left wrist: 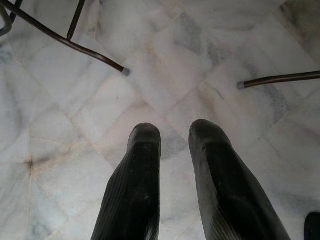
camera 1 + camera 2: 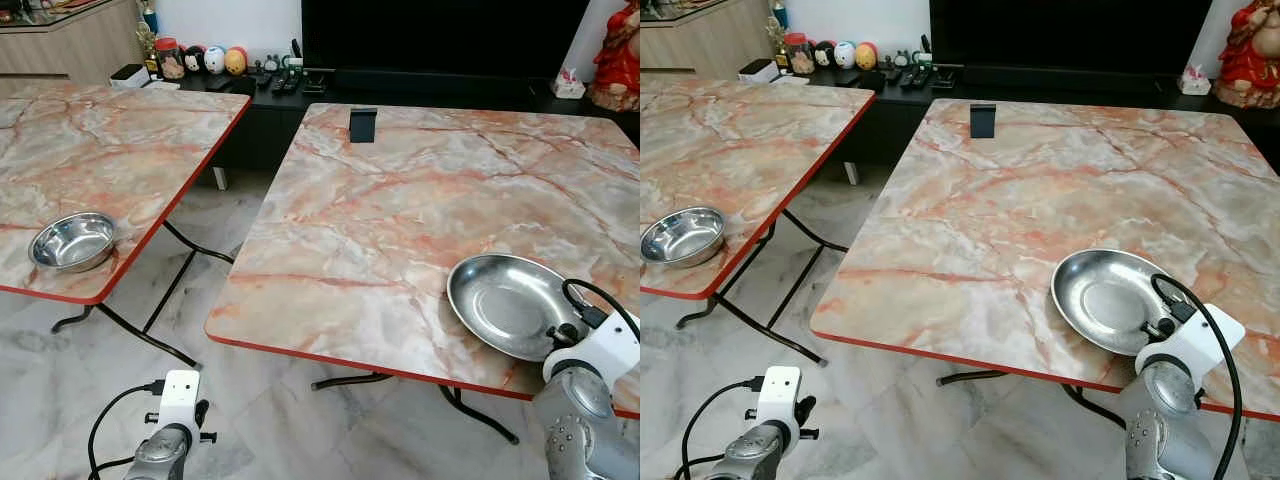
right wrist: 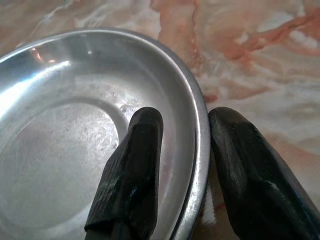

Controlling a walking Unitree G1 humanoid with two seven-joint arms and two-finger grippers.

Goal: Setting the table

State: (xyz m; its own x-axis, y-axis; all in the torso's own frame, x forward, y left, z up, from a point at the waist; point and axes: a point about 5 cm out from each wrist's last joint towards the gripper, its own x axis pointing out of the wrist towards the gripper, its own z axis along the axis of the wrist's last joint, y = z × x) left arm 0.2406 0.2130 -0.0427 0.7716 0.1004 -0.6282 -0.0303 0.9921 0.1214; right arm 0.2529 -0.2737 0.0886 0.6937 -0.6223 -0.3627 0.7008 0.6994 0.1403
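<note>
A shiny steel plate point(image 2: 505, 300) lies near the front right edge of the marble-patterned table point(image 2: 400, 220). My right gripper point(image 3: 185, 122) is at the plate's near rim point(image 3: 200, 125) and stands open. One finger point(image 3: 135, 170) lies inside the dish and the other finger point(image 3: 250, 165) outside it, over the tabletop. A steel bowl point(image 2: 72, 241) sits near the front edge of a second marble table point(image 2: 100, 150) to the left. My left gripper point(image 1: 175, 132) hangs low over the floor between the tables, open and holding nothing.
A small black stand point(image 2: 363, 124) is upright at the main table's far edge. Behind it runs a dark TV cabinet point(image 2: 300, 85) with jars and figurines. A gap of pale marble floor point(image 2: 200, 300) with black folding legs point(image 1: 70, 42) separates the tables.
</note>
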